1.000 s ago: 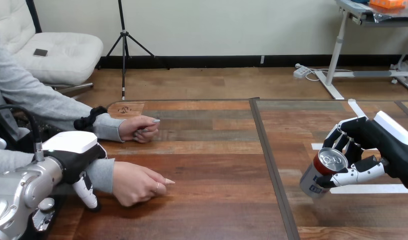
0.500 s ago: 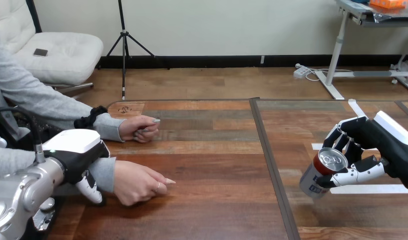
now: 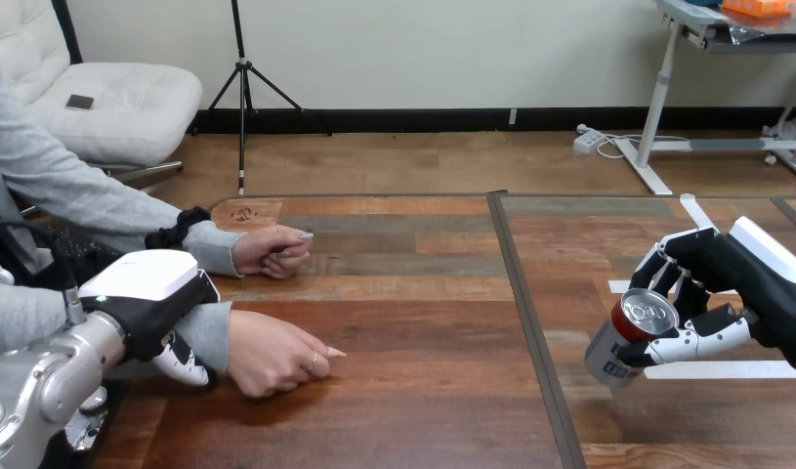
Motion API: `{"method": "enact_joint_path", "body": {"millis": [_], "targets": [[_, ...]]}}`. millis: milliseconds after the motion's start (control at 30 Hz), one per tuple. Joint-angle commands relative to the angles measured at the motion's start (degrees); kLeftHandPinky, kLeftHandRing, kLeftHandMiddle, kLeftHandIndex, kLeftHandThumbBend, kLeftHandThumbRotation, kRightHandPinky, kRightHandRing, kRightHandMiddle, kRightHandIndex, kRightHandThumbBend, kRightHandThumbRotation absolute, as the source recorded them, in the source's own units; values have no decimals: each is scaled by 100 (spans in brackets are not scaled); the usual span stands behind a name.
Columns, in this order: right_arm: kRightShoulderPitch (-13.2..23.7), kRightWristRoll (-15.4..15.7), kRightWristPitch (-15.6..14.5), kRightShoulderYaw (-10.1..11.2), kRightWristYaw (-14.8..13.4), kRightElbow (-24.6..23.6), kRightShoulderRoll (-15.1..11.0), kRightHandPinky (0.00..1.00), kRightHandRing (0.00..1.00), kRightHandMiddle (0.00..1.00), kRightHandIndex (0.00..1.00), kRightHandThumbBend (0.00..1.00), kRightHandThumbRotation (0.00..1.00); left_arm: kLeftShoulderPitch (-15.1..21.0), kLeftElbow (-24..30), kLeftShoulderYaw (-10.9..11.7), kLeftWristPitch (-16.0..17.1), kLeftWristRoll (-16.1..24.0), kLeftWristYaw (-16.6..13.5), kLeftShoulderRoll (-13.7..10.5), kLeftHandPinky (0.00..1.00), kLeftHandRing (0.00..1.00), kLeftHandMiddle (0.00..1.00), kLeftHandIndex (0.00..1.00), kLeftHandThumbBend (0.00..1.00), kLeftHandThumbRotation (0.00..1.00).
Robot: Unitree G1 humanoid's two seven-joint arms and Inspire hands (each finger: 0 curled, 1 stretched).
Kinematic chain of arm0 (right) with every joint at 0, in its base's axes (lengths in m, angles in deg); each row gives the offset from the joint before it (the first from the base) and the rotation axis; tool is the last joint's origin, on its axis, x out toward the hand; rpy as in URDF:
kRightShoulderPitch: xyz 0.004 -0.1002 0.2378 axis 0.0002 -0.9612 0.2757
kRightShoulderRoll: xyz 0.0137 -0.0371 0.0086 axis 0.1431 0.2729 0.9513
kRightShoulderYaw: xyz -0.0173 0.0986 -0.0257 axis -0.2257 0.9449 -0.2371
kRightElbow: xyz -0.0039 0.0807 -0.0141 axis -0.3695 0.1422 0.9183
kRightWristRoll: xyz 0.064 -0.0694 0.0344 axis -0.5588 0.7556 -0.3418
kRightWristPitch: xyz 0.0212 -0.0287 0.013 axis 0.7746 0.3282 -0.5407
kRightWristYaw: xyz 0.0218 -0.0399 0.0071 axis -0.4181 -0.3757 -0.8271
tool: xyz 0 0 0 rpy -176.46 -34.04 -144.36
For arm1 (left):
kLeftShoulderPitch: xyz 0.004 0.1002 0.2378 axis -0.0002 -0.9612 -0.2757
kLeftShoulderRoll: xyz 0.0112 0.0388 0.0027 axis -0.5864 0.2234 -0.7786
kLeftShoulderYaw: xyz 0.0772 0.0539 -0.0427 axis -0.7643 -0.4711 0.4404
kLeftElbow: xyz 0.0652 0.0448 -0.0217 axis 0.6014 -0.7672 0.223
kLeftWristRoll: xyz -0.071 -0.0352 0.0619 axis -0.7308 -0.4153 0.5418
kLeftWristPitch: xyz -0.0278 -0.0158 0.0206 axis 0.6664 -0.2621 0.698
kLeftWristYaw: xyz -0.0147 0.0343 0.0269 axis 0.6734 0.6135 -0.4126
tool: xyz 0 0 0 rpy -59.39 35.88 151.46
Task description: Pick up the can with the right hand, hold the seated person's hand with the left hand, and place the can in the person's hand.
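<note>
My right hand (image 3: 735,288) is shut on the can (image 3: 628,337), a red-topped can that tilts to the right a little above the table's right part. My left hand (image 3: 147,298) lies over the grey-sleeved wrist of the person's near hand (image 3: 272,357), which rests as a loose fist on the table at the left. The left hand's fingers (image 3: 184,360) curl down round the near side of that wrist. The person's other hand (image 3: 269,250) rests farther back, loosely closed.
The wooden table (image 3: 423,293) has a dark seam (image 3: 525,313) running front to back between the can and the person's hands. Strips of white tape (image 3: 726,369) lie on the table under my right hand.
My left hand has shifted right and up onto the person's wrist, its fingers drawing in against the sleeve. The right hand and the can have stayed still.
</note>
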Motion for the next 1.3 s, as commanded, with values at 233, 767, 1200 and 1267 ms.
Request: {"method": "enact_joint_path", "body": {"millis": [233, 767, 1200, 1267], "targets": [[531, -82, 3, 166, -84, -158, -40, 25, 29, 35, 41, 84, 0, 97, 45, 282, 349, -340, -528, -16, 18, 24, 30, 31, 61, 0], [534, -55, -65, 144, -97, -156, -22, 25, 29, 35, 41, 85, 0, -36, 352, 455, 355, -645, -400, -76, 16, 22, 28, 29, 61, 0], [612, 47, -65, 89, -283, -185, 121, 28, 32, 37, 41, 84, 0, -190, 796, 853, 580, -1009, -699, -87, 14, 19, 25, 27, 63, 0], [625, 67, -72, 82, -312, -192, 147, 28, 31, 37, 41, 84, 0, -216, 914, 918, 563, -1030, -695, -81, 14, 19, 25, 27, 64, 0]]}}
